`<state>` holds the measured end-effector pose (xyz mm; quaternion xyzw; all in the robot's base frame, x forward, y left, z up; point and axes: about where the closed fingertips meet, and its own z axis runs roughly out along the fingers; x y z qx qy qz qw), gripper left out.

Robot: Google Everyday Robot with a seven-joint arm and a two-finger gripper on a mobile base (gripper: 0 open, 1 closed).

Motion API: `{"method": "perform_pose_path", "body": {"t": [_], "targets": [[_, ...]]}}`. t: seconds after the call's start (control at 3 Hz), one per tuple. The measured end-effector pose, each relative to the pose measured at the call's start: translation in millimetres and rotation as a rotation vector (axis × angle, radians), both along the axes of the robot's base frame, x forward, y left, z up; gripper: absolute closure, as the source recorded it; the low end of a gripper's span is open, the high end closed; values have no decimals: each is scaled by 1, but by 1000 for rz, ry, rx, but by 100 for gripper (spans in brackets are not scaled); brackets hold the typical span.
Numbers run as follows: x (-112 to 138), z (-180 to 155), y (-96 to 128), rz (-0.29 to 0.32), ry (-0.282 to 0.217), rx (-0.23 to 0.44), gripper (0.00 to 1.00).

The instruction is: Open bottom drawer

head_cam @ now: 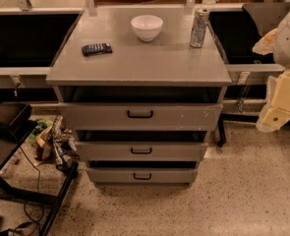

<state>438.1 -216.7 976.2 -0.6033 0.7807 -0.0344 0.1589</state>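
Position: my cream-coloured fingers (pixel 275 116) hang at the right edge of view, level with the tallest drawer front (pixel 184 116) and well apart from the grey three-drawer bench (pixel 149 60). Released or clenched, I cannot tell. The grey flat-fronted bottom drawer (pixel 174 175) sits lowest, just above the speckled floor (pixel 193 210). Its small black loop handle (pixel 142 176) is centred, and a dark gap runs along its top edge. The floor in front lies open. A black metal frame (pixel 61 194) stands near the drawer's left corner.
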Motion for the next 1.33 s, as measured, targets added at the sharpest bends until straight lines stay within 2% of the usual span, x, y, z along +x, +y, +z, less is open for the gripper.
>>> {"method": "perform_pose_path", "body": {"t": [0.33, 0.67, 1.0, 1.33], "targets": [[0, 0, 0, 0, 0, 0, 0], [-6, -15, 7, 18, 10, -2, 0], [-27, -50, 18, 35, 17, 20, 0], [-54, -99, 24, 25, 24, 48, 0]]}}
